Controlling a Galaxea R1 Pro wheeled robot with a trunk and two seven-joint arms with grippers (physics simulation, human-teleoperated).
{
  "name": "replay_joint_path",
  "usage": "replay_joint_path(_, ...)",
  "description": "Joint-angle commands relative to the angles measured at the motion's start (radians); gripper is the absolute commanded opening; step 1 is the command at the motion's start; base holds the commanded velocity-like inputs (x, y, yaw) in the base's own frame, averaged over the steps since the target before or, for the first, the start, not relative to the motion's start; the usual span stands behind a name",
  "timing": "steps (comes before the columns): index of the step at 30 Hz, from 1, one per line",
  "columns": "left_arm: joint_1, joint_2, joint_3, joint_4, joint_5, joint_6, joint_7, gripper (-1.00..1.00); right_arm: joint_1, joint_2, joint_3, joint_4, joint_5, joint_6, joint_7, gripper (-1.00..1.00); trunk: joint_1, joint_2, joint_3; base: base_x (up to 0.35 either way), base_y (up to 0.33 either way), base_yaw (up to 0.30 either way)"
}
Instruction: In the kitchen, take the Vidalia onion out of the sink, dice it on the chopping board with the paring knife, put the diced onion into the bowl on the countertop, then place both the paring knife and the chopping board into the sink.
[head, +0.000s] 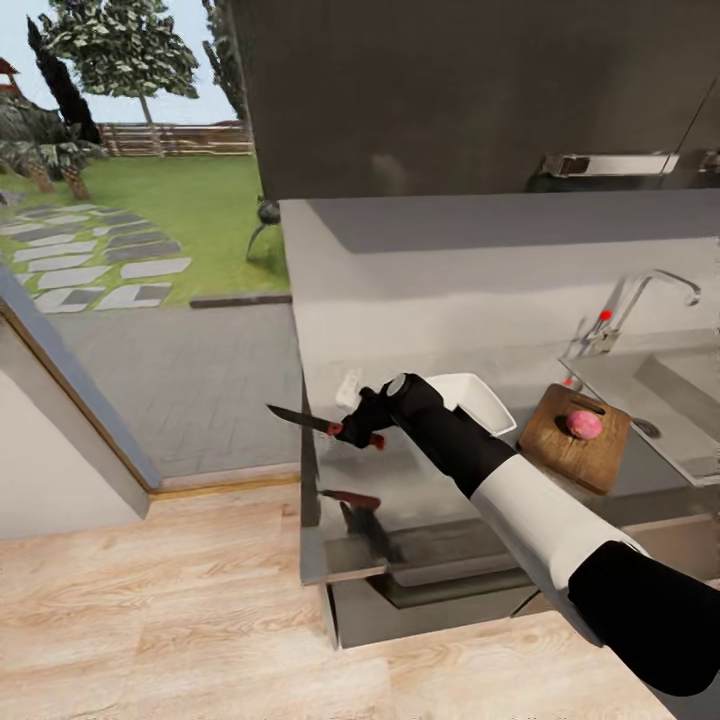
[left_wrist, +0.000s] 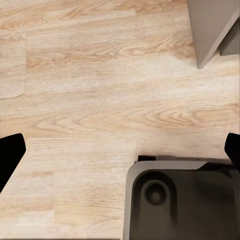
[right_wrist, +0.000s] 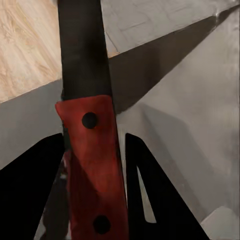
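A pink round onion (head: 584, 424) lies whole on the dark brown chopping board (head: 556, 448), which rests on the grey countertop (head: 440, 480) just left of the steel sink (head: 690, 410). Behind my right forearm stands the white bowl (head: 482, 398). My right gripper (head: 356, 428) is shut on the paring knife (head: 300, 417) by its red handle, held above the countertop's left end with the dark blade pointing left. In the right wrist view the fingers (right_wrist: 145, 190) flank the red handle (right_wrist: 92, 165). My left gripper (left_wrist: 120, 150) is open over the wood floor.
The chrome tap (head: 640, 295) with its red-tipped lever rises behind the sink. Dark upper cabinets (head: 450, 90) hang above the pale backsplash. The countertop ends at its left edge (head: 306, 470), beyond which lie plank floor (head: 150, 600) and a garden opening. My dark base (left_wrist: 180, 200) is below the left gripper.
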Motion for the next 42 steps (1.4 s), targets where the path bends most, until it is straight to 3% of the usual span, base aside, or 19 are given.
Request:
replay_joint_path(1, 0.001, 0.001, -0.009, -0.002, 0.008, -0.001, 0.005, 1.00, -0.001, 0.004, 0.000, -0.011, 0.010, 0.009, -0.022, -1.00, 0.000, -0.002, -0.001, -0.194, 0.000, 0.000)
replay_joint_path(3, 0.001, 0.001, -0.009, -0.003, 0.009, -0.001, 0.005, 1.00, -0.001, 0.020, 0.000, -0.031, 0.009, 0.018, -0.077, -1.00, 0.000, -0.002, -0.001, -0.194, 0.000, 0.000)
replay_joint_path(8, 0.001, 0.001, -0.009, -0.003, 0.009, -0.001, 0.005, 1.00, -0.001, 0.025, 0.000, -0.080, 0.010, 0.022, -0.098, -1.00, 0.000, -0.002, -0.001, -0.194, 0.000, 0.000)
replay_joint_path(16, 0.001, 0.000, -0.009, -0.002, 0.009, -0.001, 0.005, 1.00, -0.001, 0.034, 0.000, -0.206, 0.009, 0.083, -0.189, -1.00, 0.000, -0.002, -0.001, -0.224, -0.006, 0.000)
replay_joint_path(19, 0.001, 0.000, -0.009, -0.002, 0.009, -0.001, 0.005, 1.00, -0.001, 0.048, 0.001, -0.249, 0.010, 0.107, -0.275, -1.00, 0.000, -0.002, -0.001, -0.314, -0.077, 0.000)
replay_joint_path(25, 0.001, 0.000, -0.009, -0.002, 0.008, -0.002, 0.004, 1.00, 0.009, 0.058, 0.030, -0.317, 0.005, 0.138, -0.556, -1.00, 0.000, -0.002, -0.001, -0.326, -0.109, 0.000)
replay_joint_path(29, 0.001, 0.000, -0.009, -0.002, 0.008, -0.002, 0.004, 1.00, 0.060, 0.058, 0.044, -0.384, 0.005, 0.141, -0.657, -1.00, 0.000, -0.002, -0.001, -0.318, -0.112, 0.000)
replay_joint_path(35, 0.001, 0.000, -0.009, -0.002, 0.009, -0.001, 0.005, 1.00, 0.161, 0.050, 0.047, -0.478, 0.007, 0.140, -0.756, -1.00, 0.000, -0.002, -0.001, -0.181, -0.045, 0.000)
replay_joint_path(39, 0.000, 0.000, -0.009, -0.002, 0.009, -0.002, 0.005, 1.00, 0.239, 0.038, 0.048, -0.567, 0.007, 0.137, -0.851, -1.00, 0.000, -0.002, -0.001, -0.033, -0.006, 0.000)
replay_joint_path(42, 0.000, 0.000, -0.009, -0.002, 0.009, -0.001, 0.005, 1.00, 0.264, 0.025, 0.048, -0.606, 0.007, 0.136, -0.890, -1.00, 0.000, -0.002, -0.001, -0.009, -0.002, 0.000)
